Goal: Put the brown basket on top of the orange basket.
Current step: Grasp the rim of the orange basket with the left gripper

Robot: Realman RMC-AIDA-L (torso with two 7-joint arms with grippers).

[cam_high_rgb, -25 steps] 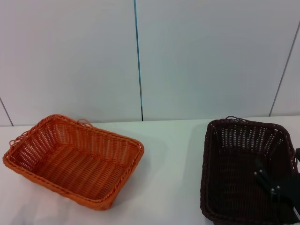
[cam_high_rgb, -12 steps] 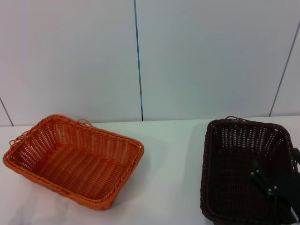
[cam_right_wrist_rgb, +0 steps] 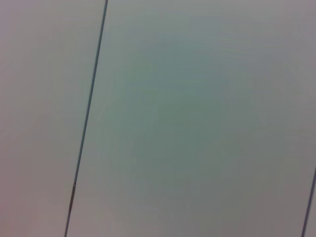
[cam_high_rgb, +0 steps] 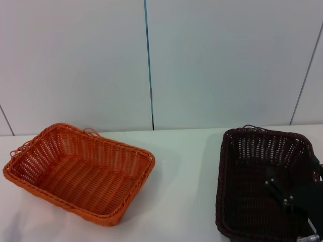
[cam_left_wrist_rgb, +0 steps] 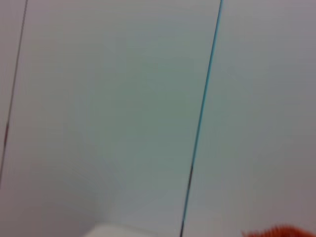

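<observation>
The brown basket (cam_high_rgb: 252, 166) stands upright on the white table at the right. The orange basket (cam_high_rgb: 75, 171) stands upright at the left, well apart from it; a sliver of its rim shows in the left wrist view (cam_left_wrist_rgb: 279, 232). My right gripper (cam_high_rgb: 292, 171) is low at the brown basket's near right side. It is open, with one dark finger (cam_high_rgb: 276, 189) inside the basket and the other at the right rim. It holds nothing. The right wrist view shows only the wall. My left gripper is out of view.
The white table (cam_high_rgb: 186, 171) has bare surface between the two baskets. A grey panelled wall (cam_high_rgb: 212, 60) with a thin blue seam stands right behind the table's far edge.
My right gripper has shifted a little to the left over the brown basket, its inner finger reaching further into the basket. Both baskets have stayed in place.
</observation>
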